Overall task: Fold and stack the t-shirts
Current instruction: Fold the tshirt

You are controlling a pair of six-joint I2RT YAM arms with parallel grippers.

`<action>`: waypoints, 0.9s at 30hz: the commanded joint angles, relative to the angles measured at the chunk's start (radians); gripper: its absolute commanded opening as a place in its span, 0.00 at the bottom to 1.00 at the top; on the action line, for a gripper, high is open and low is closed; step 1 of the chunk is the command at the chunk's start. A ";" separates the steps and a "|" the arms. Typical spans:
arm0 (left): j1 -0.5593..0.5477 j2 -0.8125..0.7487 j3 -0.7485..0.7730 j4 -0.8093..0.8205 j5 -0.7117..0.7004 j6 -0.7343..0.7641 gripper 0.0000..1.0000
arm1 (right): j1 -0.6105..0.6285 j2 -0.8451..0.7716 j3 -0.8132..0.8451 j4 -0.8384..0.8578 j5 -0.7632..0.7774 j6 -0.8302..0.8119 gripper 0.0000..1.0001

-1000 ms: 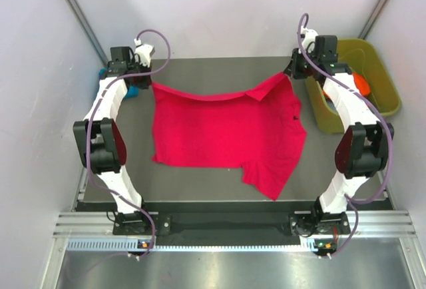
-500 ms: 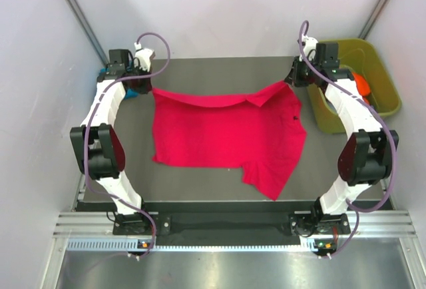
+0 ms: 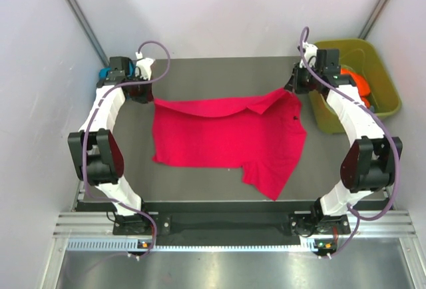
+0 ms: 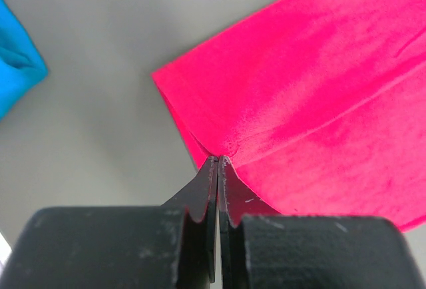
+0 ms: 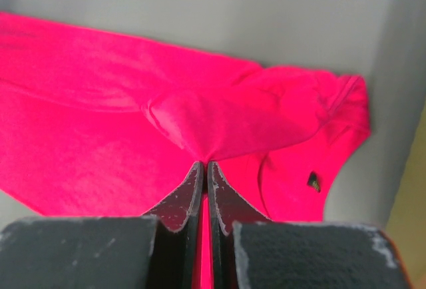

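Cloth lies between both arms: the crimson-pink t-shirt [image 3: 226, 139] is spread on the worktop [image 3: 193, 184], long axis left to right. Left fingers [image 4: 203, 192] are clamped on its far-left corner, right fingers [image 5: 188, 192] on its far-right edge; the free hem lies nearer.

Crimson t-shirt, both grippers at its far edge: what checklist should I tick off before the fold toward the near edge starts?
1. Left gripper shut on the crimson t-shirt at its far left corner: ok.
2. Right gripper shut on a pinch of cloth at the far right: ok.
3. Far edge taut between the grippers: not ok, it sags in a curve.
4. Near part lying square on the table: not ok, its near right part juts out unevenly.
5. Teal t-shirt apart from the pinched corner: ok.
6. Both cloth layers pinched: cannot tell.
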 commanded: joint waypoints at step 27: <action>0.007 0.007 -0.139 -0.137 -0.041 -0.021 0.04 | 0.016 -0.009 -0.154 0.029 -0.054 -0.006 0.00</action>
